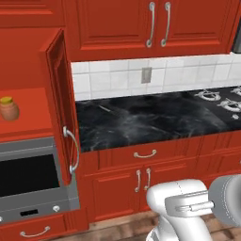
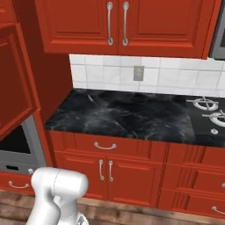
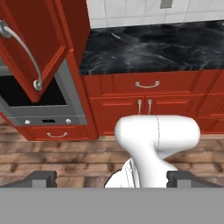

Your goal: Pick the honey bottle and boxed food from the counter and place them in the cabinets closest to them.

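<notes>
Left base view: the honey bottle [image 1: 8,108] is seen standing on a red shelf inside the open cabinet [image 1: 28,84] above the oven [image 1: 33,181], with the door [image 1: 61,103] swung outward. The black bench [image 1: 150,117] is seen beside it, with the stove burners [image 1: 221,100] at its far right.

Right base view: the same bench [image 2: 127,115] is shown from the other side, with the closed upper cabinets [image 2: 118,24] above it and the wall outlet [image 2: 139,73] between. The open door is seen at an angle at the left, so the shelf and bottle are hidden here.

Hand view: the end effector [image 3: 111,178] is seen with its finger tips [image 3: 43,178] set wide apart and nothing between them, facing the drawer fronts [image 3: 146,84] and wooden floor [image 3: 57,157].

Step in hand: the bottle half is judged done. The boxed food cannot be found in these pictures.

Next move: the base is likely to be driven until the box is found, and then the open end effector brought around it.
</notes>
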{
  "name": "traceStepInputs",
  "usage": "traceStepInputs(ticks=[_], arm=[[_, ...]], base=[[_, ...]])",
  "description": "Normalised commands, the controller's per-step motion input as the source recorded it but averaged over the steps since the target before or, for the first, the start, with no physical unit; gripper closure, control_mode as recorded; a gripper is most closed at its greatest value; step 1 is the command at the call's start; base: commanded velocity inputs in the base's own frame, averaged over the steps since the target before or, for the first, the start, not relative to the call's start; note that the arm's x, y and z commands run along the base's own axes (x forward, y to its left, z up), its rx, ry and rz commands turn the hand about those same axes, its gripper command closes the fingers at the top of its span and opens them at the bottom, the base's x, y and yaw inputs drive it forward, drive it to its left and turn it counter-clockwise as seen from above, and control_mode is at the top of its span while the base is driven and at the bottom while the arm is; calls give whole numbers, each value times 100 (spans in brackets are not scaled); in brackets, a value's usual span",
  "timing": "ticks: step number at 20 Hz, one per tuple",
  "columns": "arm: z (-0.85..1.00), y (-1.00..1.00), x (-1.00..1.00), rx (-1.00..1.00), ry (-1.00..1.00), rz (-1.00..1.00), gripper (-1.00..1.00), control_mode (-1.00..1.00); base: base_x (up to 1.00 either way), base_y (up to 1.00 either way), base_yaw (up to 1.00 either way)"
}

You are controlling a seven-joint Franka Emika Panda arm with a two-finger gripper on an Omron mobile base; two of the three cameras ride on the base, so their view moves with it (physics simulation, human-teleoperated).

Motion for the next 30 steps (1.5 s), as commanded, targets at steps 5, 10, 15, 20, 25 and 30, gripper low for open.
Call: traceStepInputs(ticks=[5, 10, 15, 20, 25, 30], arm=[[0, 0, 0, 0, 0, 0, -100, 100], [0, 0, 0, 0, 0, 0, -100, 100], [0, 0, 0, 0, 0, 0, -100, 100], [0, 0, 0, 0, 0, 0, -100, 100], [0, 0, 0, 0, 0, 0, -100, 100], [0, 0, 0, 0, 0, 0, -100, 100]], base=[[0, -66, 0], [0, -66, 0], [0, -65, 0], [0, -64, 0], [0, -68, 0], [0, -66, 0]])
